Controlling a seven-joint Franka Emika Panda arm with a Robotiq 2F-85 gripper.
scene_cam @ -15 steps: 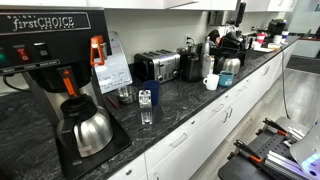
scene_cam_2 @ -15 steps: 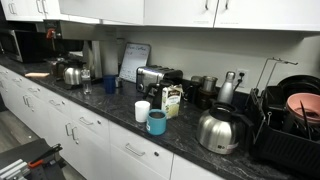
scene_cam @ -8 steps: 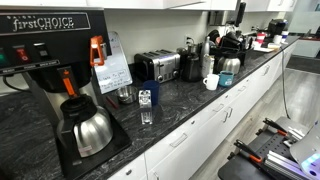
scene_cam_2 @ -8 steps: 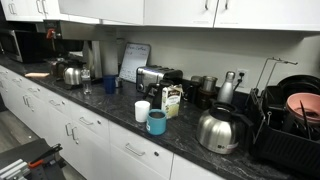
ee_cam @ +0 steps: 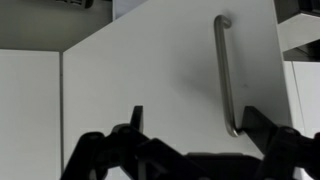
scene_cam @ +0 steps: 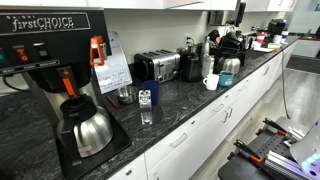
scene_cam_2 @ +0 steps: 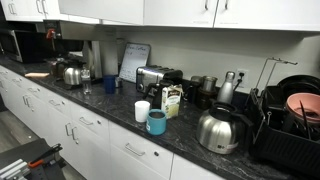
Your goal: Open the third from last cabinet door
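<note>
Up close in the wrist view, the gripper (ee_cam: pixel 194 120) faces a white cabinet door (ee_cam: pixel 140 70), and its dark fingers (ee_cam: pixel 135 118) are spread wide with nothing between them. The door's vertical metal handle (ee_cam: pixel 226 75) stands just above that gap, nearer the finger on the picture's right, not touched. In an exterior view, white upper cabinets (scene_cam_2: pixel 180 12) run above a dark countertop (scene_cam_2: pixel 100 112) carrying a toaster (scene_cam_2: pixel 155 78).
</note>
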